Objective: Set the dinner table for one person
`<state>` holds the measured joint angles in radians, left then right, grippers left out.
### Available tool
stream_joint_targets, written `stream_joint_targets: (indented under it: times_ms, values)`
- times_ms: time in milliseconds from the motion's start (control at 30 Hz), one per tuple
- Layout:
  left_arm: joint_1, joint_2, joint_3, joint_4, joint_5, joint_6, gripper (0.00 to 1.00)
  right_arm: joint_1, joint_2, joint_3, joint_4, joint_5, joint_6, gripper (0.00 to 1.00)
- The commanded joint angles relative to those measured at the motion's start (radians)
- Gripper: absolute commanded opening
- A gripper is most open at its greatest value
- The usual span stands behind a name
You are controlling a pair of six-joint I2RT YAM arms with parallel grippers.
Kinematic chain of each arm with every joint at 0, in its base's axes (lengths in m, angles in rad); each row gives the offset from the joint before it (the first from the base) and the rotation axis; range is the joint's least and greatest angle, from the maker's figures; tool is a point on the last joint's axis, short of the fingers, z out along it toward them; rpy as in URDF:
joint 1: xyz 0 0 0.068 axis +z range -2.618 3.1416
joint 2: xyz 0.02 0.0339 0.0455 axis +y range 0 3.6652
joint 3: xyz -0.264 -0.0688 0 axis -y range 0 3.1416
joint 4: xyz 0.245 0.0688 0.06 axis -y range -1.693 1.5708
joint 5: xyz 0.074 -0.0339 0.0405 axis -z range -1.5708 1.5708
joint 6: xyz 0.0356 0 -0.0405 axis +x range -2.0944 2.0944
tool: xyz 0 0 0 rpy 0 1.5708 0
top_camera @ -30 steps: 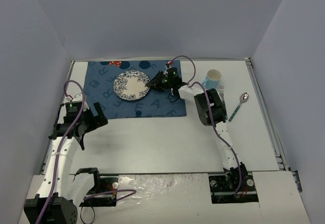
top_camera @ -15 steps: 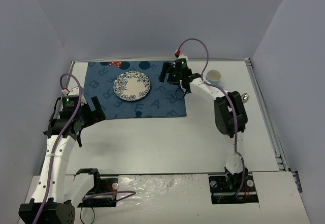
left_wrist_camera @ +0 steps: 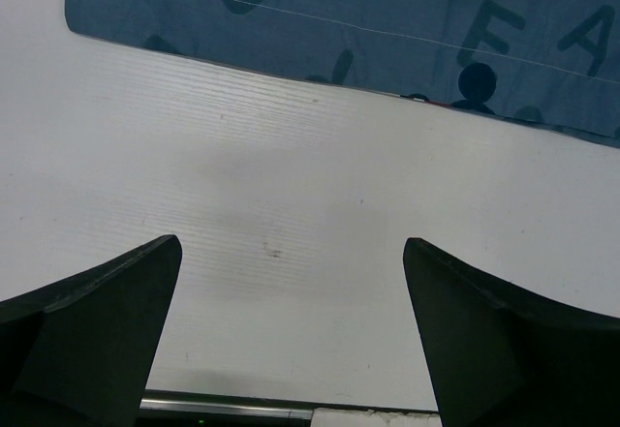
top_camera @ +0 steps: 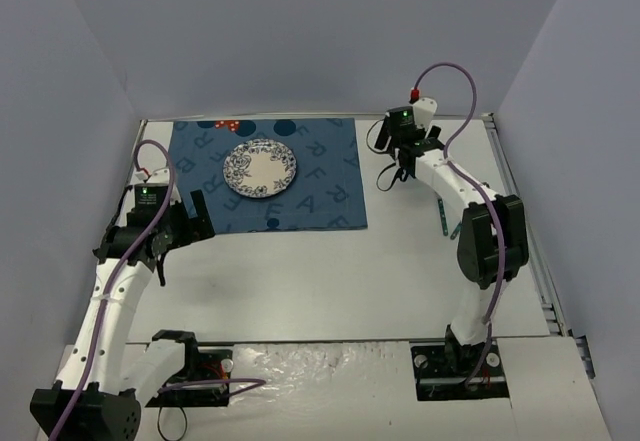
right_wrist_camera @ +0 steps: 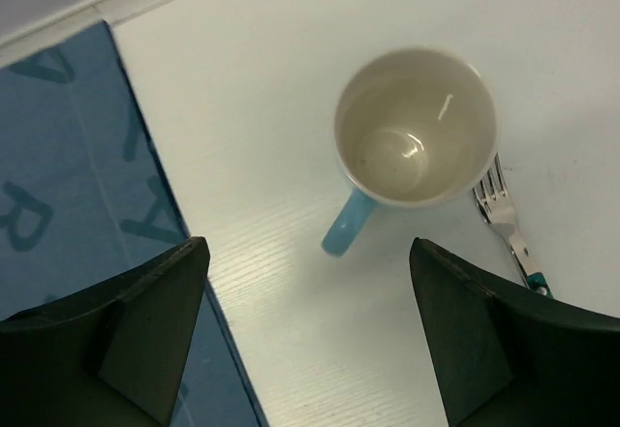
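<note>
The white dinner table (top_camera: 300, 281) carries a dark blue lettered mat (top_camera: 270, 176), and a blue-patterned plate (top_camera: 260, 168) lies on it. In the right wrist view an empty white cup (right_wrist_camera: 417, 127) with a blue handle stands just right of the mat (right_wrist_camera: 77, 175), with a fork (right_wrist_camera: 504, 219) beside it. My right gripper (right_wrist_camera: 309, 243) hangs open above the table, on the near side of the cup, holding nothing. In the top view this arm hides the cup. My left gripper (left_wrist_camera: 291, 241) is open over bare table near the mat's front left corner (left_wrist_camera: 291, 20).
Grey walls close in the table on three sides. A grey strip (top_camera: 520, 211) runs along the right edge. The arm bases (top_camera: 460, 361) stand at the near edge. The left gripper (top_camera: 180, 239) and right gripper (top_camera: 395, 161) are far apart.
My right gripper was shut at the plate's right edge; it has opened and swung right to above the cup. The plate stays on the mat. The left arm shifted slightly.
</note>
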<state>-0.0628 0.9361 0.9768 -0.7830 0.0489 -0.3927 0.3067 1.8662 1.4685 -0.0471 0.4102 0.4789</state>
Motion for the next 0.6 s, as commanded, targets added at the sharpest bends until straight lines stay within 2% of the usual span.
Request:
stream_joint_targets:
  times_ms: [0, 133, 567]
  values:
    - [-0.003, 0.026, 0.068, 0.016, -0.004, 0.006, 0.97, 0.003, 0.062, 0.058, -0.013, 0.084, 0.075, 0.8]
    - [-0.003, 0.031, 0.069, 0.018, -0.008, 0.006, 0.97, 0.0, 0.113, 0.067, -0.01, 0.119, 0.095, 0.78]
    - [-0.003, 0.009, 0.038, 0.02, -0.03, -0.005, 0.97, -0.027, 0.169, 0.064, 0.089, 0.17, 0.091, 0.61]
